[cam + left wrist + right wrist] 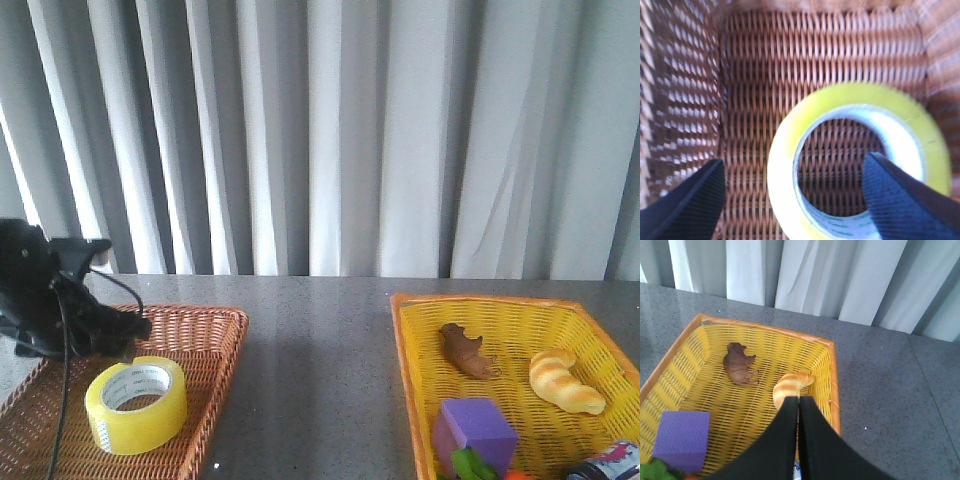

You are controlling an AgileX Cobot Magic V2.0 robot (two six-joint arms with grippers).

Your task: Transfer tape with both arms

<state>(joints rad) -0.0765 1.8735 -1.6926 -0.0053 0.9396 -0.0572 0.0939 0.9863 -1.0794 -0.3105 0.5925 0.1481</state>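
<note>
Tape (137, 403), a fat yellow roll with a white printed core, sits on its flat side in the brown wicker basket (215, 345) at the left of the grey surface (320, 370), hole facing up. The left gripper (792, 195) hangs just above it with its fingers (687, 205) spread wide: in the wrist view one finger sits outside the roll and the other over the hole, so they straddle one wall of the ring. That looks like the sensible place to take hold, I'd say. The roll should be light and stiff, its wall firm enough to pinch without crushing, though the glossy outer wrap could be slippery, so a bite that reaches well down the wall would be safer than a fingertip nip.

Over on the other side, the right gripper (798, 430) waits above the yellow basket (832, 370), its fingers pressed together and holding nothing. Under it lie a croissant toy (790, 386), a small brown animal figure (740, 369) and a purple block (681, 437). The pickup has not happened yet; the roll rests untouched on the weave.
</note>
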